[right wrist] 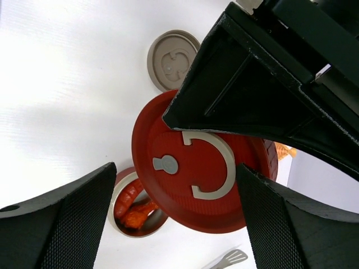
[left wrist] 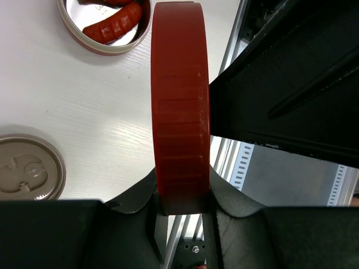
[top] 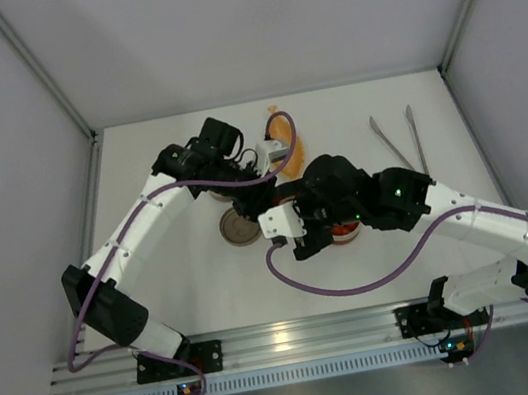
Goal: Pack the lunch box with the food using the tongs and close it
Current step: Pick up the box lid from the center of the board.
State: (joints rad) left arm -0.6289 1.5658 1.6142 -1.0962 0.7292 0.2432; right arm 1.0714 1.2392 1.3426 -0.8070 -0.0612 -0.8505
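Observation:
My left gripper (left wrist: 180,193) is shut on a red round lid (left wrist: 179,101), holding it on edge above the table. The right wrist view shows the flat face of this lid (right wrist: 185,185) with its grey C-shaped handle. My right gripper (right wrist: 176,166) stands open, one finger on each side of the lid. Below it sits the lunch box (right wrist: 120,227), a round steel tin with a red wall, holding the food (right wrist: 134,204): a red sausage and an orange piece. The tin (left wrist: 76,33) also appears at the left wrist view's top. The tongs (top: 398,139) lie untouched at the far right.
A flat tan lid (top: 240,228) lies on the table left of the grippers. The orange leaf-shaped dish (top: 284,135) sits at the back centre. Both arms cross over the table's middle, close together. White walls close in the left, right and far sides.

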